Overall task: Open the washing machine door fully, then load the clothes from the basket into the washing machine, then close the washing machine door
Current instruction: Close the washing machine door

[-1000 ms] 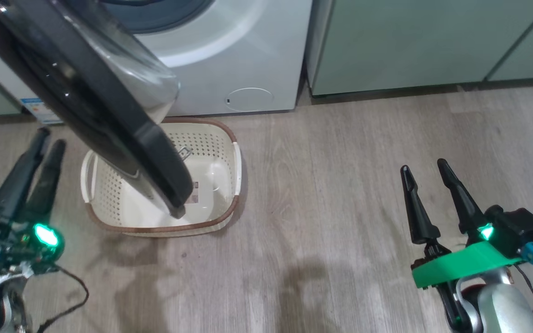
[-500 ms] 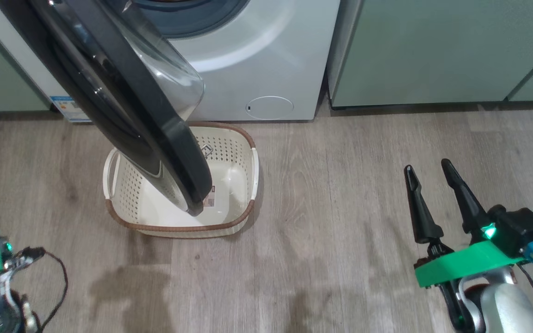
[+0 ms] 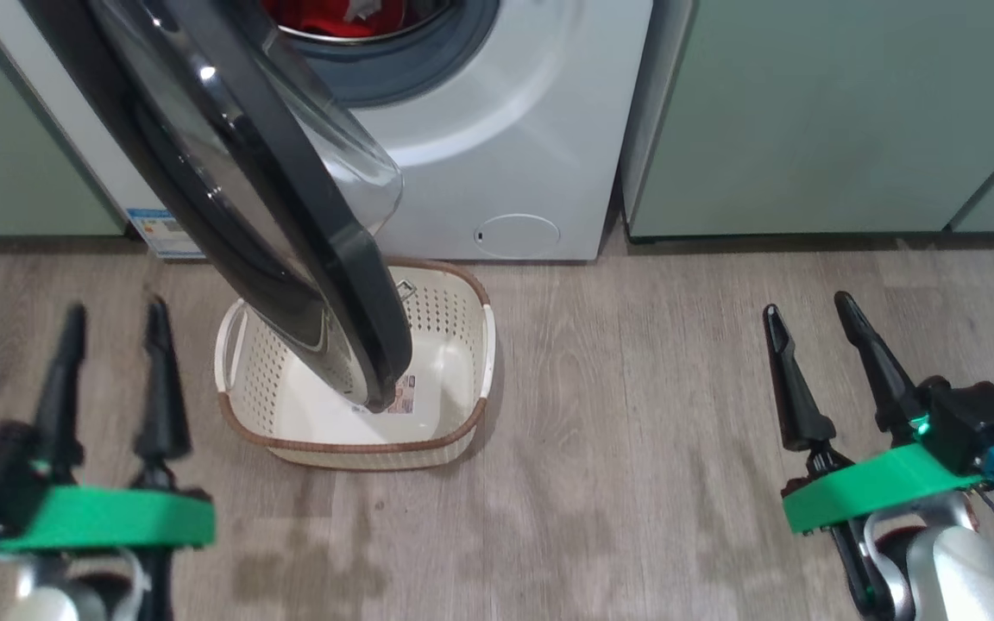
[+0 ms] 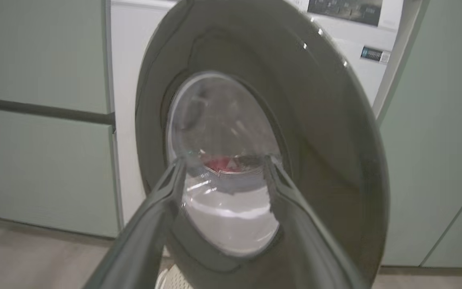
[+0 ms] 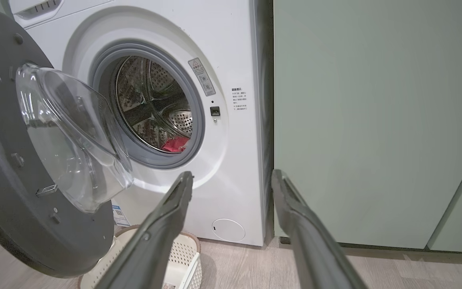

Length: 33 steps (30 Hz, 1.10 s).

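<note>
The washing machine door (image 3: 355, 293) is standing open, overhanging the basket (image 3: 454, 315), which is sitting on the floor against the washing machine (image 3: 497, 129). The clothes (image 3: 324, 17) are lying inside the drum. Left hand (image 3: 116, 307) and right hand (image 3: 807, 304) are hovering with fingers apart, gripping nothing.

The head view looks steeply down on the floor (image 3: 678, 414), with the washer (image 3: 506, 147) at 12 o'clock. The left wrist view faces the door (image 4: 327, 120) level and close. The right wrist view sits low and farther back, door at 9 o'clock, basket (image 5: 183, 257) at 7. All share door and washer.
</note>
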{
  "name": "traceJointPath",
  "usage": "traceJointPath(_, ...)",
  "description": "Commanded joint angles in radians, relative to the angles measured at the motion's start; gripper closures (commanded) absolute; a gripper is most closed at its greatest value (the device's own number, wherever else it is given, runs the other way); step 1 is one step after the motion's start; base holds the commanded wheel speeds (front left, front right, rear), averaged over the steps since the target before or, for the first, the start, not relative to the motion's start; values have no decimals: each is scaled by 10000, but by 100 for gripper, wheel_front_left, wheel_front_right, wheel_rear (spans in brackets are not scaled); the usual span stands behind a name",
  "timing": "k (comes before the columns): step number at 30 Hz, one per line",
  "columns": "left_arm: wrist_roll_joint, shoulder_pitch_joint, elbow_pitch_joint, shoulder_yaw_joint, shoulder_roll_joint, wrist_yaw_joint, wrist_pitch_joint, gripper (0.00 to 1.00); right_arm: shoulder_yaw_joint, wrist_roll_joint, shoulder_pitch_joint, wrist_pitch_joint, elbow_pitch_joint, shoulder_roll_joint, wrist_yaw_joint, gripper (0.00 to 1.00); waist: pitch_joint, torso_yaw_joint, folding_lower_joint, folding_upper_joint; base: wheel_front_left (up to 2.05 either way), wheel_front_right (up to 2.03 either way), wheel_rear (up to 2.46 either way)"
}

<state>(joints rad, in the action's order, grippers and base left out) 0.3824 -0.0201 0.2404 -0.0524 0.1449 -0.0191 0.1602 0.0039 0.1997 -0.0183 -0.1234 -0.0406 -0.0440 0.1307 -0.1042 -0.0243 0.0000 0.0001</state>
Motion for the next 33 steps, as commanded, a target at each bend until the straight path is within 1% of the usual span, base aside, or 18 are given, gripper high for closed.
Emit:
traceJointPath(1,-518,-20,122,-98,275,-181,78,0,160,-136,-142,39,-379,-62,0,0,160,33,0,-1,0,0,0)
traceJointPath(5,-1350,-504,-286,352,325,-400,206,0,130,-250,75,146,-395,-62,0,0,399,62,0,-1,0,0,0)
traceJointPath(9,-1786,-838,-667,716,336,-474,328,0,73,-370,295,278,-464,-62,0,0,590,104,0,-1,0,0,0)
traceJointPath(15,-1839,-891,-872,809,374,-499,352,0,99,-463,410,409,-553,-62,0,0,650,130,0,-1,0,0,0)
traceJointPath(33,-1822,-747,-930,936,361,-659,440,0,88,-435,394,435,-664,-62,0,0,495,212,0,-1,0,0,0)
